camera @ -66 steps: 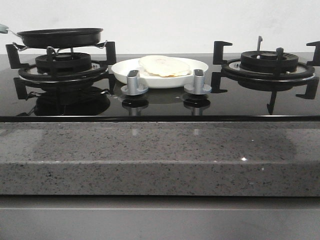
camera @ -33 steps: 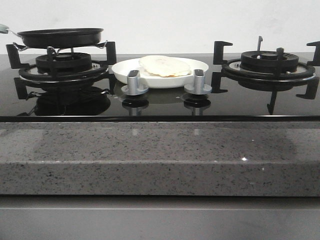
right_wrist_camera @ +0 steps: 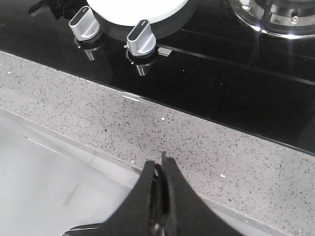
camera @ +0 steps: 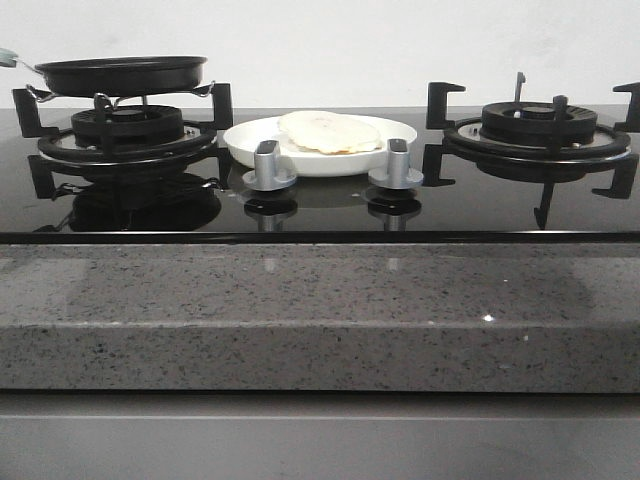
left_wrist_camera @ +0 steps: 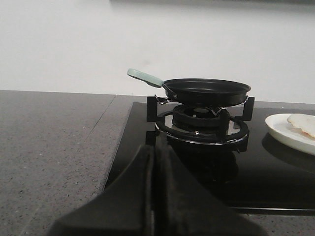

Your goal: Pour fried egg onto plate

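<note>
White plate [camera: 320, 148] between the burners already holds the fried egg [camera: 330, 131]; black pan [camera: 120, 73] sits on the left burner, looks empty. Left gripper [left_wrist_camera: 154, 194] and right gripper [right_wrist_camera: 160, 196] both pinched together, holding nothing. Pour step reads done; next move: just stay clear

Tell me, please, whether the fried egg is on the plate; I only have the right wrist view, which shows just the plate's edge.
Observer: Yes, the fried egg lies flat on the plate.
Operator: Thank you. Where is the pan?
Observer: The black pan sits level on the left burner, beside the plate.
Operator: And the left claw?
Observer: The left claw is shut on nothing, apart from the pan.
</note>
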Robot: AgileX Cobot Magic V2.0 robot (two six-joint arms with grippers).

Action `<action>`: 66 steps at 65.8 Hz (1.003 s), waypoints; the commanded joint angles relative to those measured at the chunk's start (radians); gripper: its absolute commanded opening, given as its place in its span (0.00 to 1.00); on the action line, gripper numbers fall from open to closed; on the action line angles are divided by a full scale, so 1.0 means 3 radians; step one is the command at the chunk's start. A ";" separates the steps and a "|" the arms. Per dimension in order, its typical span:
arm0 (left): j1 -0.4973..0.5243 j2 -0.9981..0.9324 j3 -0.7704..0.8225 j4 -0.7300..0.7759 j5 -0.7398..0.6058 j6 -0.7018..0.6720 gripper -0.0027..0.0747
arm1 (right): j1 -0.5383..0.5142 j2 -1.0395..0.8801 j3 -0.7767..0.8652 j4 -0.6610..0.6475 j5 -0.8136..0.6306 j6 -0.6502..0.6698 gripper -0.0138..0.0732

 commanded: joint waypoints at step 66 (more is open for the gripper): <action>0.0015 -0.0046 0.0012 -0.0023 -0.0276 0.0000 0.01 | -0.0763 -0.2115 0.2684 -0.0292 -0.3082 -0.0424 0.08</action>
